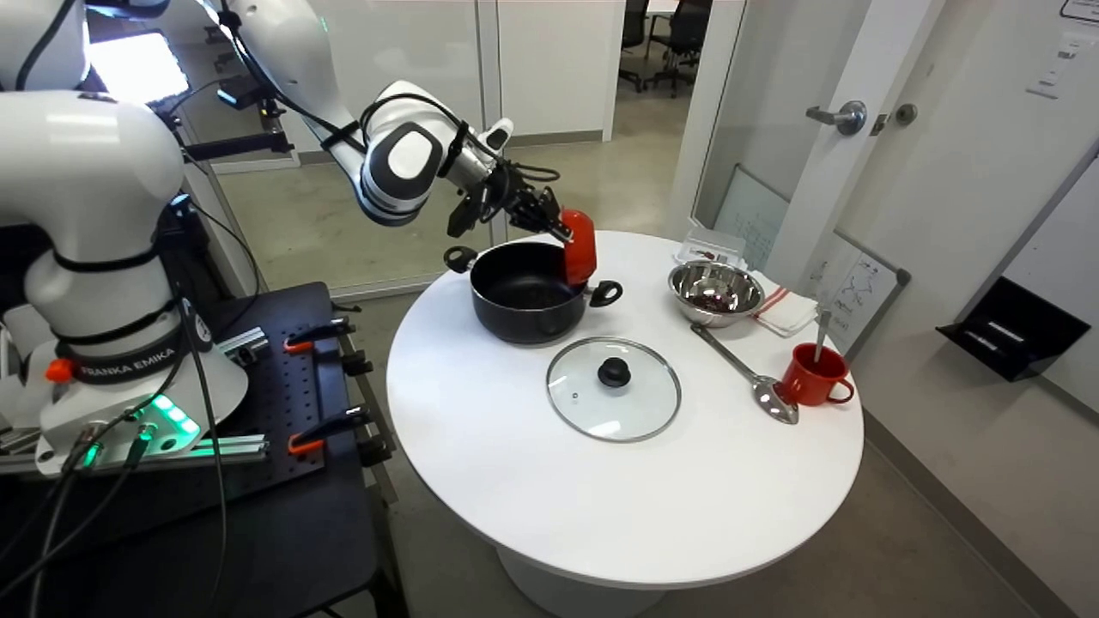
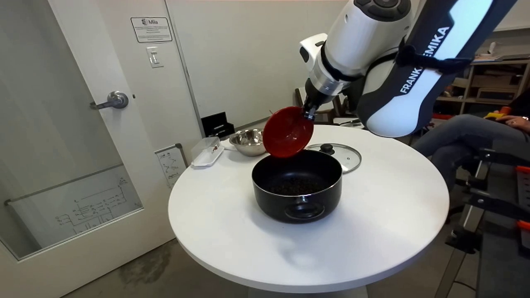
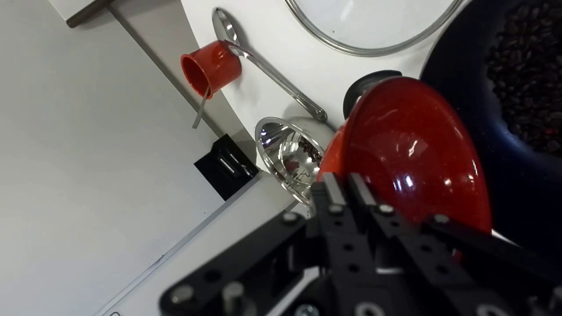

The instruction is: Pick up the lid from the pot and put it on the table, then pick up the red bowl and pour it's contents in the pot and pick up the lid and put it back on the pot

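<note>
My gripper (image 1: 562, 228) is shut on the rim of the red bowl (image 1: 580, 249) and holds it tipped on its side over the pot (image 1: 524, 313). In an exterior view the bowl's inside (image 2: 287, 132) faces the camera and looks empty. In the wrist view the fingers (image 3: 347, 188) pinch the bowl's edge (image 3: 417, 149). Dark beans (image 2: 296, 187) lie in the pot; they also show in the wrist view (image 3: 527, 79). The glass lid (image 1: 614, 403) lies flat on the white table (image 1: 618, 506) beside the pot, black knob up.
A steel bowl (image 1: 716, 293) with a few dark beans stands beyond the lid. A metal spoon (image 1: 730, 356) lies by it, touching or close to a red mug (image 1: 814, 376) with a utensil inside. A folded cloth (image 1: 786, 311) and a clear plastic box (image 1: 713, 245) are near the table edge.
</note>
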